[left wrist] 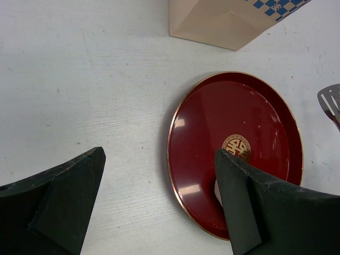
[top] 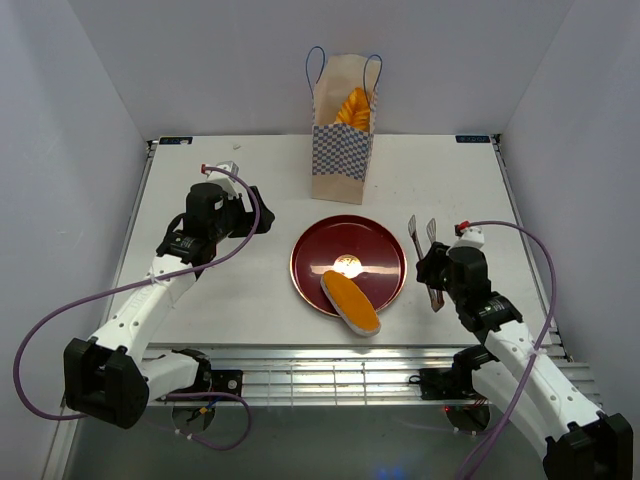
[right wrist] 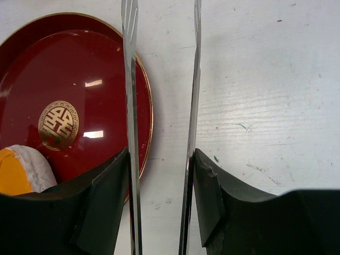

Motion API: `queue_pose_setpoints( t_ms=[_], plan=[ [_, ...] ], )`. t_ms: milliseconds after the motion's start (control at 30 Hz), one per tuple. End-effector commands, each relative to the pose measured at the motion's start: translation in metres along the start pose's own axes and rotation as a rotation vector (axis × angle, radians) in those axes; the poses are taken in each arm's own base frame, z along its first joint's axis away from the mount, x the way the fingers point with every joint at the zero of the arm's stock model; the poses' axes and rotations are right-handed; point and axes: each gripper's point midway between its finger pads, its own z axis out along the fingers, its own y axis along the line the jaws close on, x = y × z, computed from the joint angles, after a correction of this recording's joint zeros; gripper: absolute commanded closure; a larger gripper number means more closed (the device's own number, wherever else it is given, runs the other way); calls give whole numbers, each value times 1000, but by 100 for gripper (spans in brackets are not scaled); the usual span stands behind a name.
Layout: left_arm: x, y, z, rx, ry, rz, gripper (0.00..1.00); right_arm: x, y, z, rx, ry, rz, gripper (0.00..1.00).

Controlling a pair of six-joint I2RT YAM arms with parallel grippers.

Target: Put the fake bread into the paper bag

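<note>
Bread slice laid diagonally on plate, left of tongs clamped in nearer right gripper; left gripper spread, empty.

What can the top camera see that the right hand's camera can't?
Only the top view shows the paper bag with orange bread poking out of it, and the left gripper. Only the right wrist view shows, close up, the right gripper squeezing the two thin metal arms of the tongs. Both views show the red plate, the tongs, and the bread slice lying on the plate's edge.
</note>
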Motion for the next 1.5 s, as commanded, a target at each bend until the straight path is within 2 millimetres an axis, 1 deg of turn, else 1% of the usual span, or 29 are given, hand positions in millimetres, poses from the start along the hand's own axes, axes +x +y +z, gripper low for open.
queue_pose_setpoints(
  t_ms=[0, 33, 167, 333, 567, 700, 967, 1100, 1267, 1333, 1400, 1467],
  plan=[
    [-14, -5, -4, 11, -29, 13, 6, -14, -5, 9, 38, -69, 8, 45],
    [-14, -6, -4, 14, -28, 13, 6, -15, -5, 11, 40, -73, 5, 45],
    [-13, -7, -4, 18, -25, 12, 6, -8, -10, 18, 70, -47, -16, 44],
    [-11, -7, -3, 21, -19, 10, 6, -5, -13, 22, 84, -36, -28, 43],
    [-13, -9, -4, 28, -22, 11, 6, 12, -15, 29, 86, 28, -38, 42],
    [-13, -9, -4, 29, -23, 11, 6, 17, -15, 31, 82, 46, -40, 41],
    [-12, -9, -4, 31, -20, 9, 6, 30, -23, 35, 116, 92, -63, 36],
    [-13, -9, -4, 33, -21, 9, 6, 31, -24, 36, 124, 103, -62, 34],
    [-12, -10, -4, 35, -18, 7, 6, 37, -26, 39, 145, 146, -67, 32],
    [-12, -10, -4, 34, -19, 9, 6, 42, -27, 41, 151, 171, -71, 31],
    [-11, -9, -3, 33, -17, 9, 6, 41, -25, 43, 150, 181, -76, 31],
    [-11, -8, -3, 28, -18, 9, 6, 44, -28, 44, 166, 204, -87, 31]
  ],
)
